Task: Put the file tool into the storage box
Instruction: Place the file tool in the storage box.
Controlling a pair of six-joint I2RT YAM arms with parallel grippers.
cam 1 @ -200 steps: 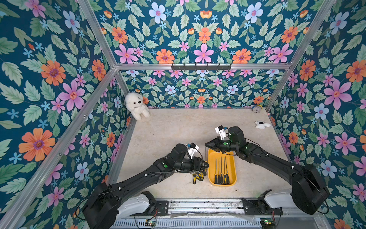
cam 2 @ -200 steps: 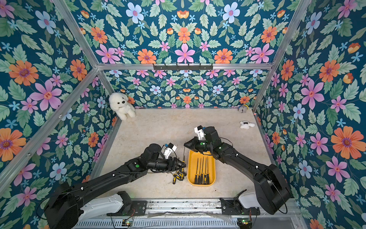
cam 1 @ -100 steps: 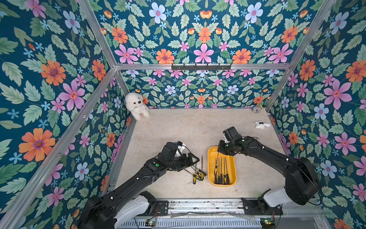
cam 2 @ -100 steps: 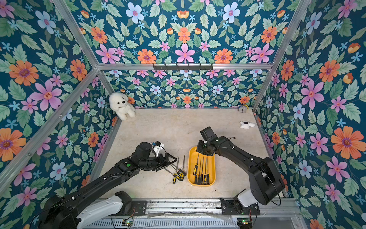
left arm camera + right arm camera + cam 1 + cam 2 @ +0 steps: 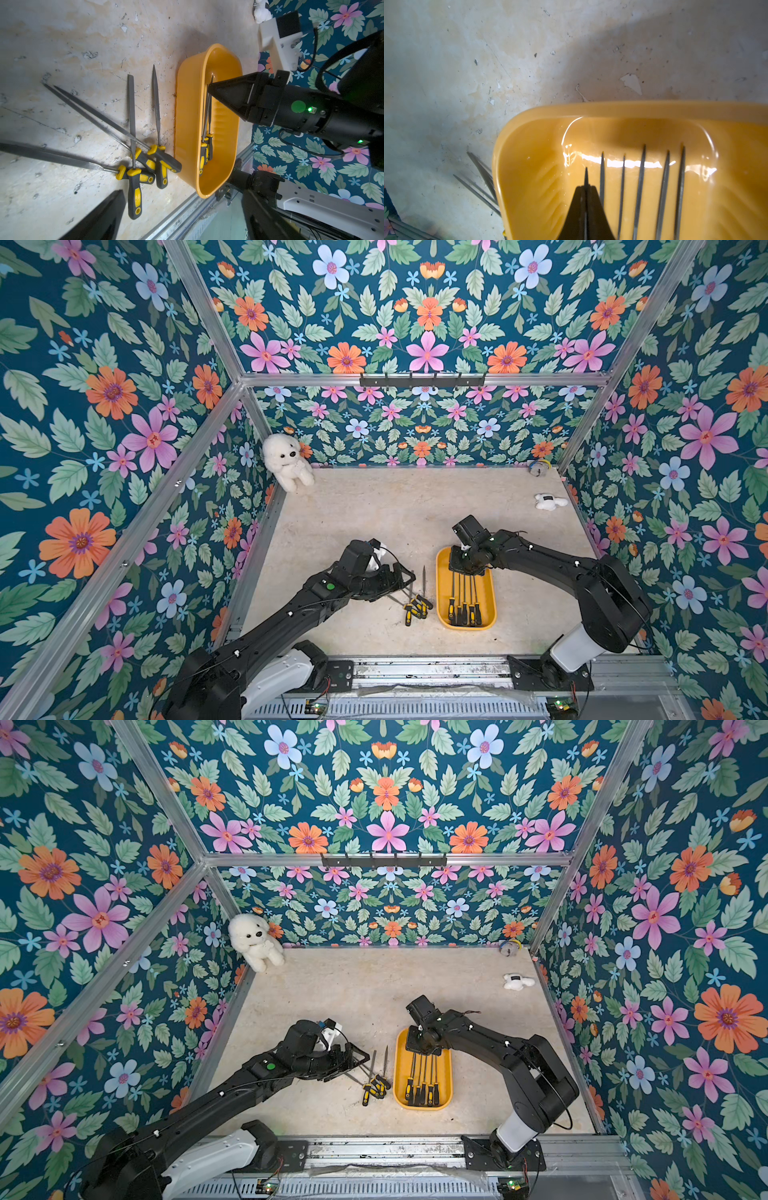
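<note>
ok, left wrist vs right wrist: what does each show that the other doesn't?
Left wrist only: black-and-yellow handles, on the loose files crossed on the table and on the boxed files; the whole storage box; the right gripper from outside, shut. Right wrist only: the boxed files' tips spread toward the box's end wall. Both: the box, shafts of loose files beside it, the gripper, and the apparently pinched file whose tip pokes past its fingertips.

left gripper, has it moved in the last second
Yes. The left gripper has backed away from the storage box, leftward in a top view; a second ago it was at the box's rim.
</note>
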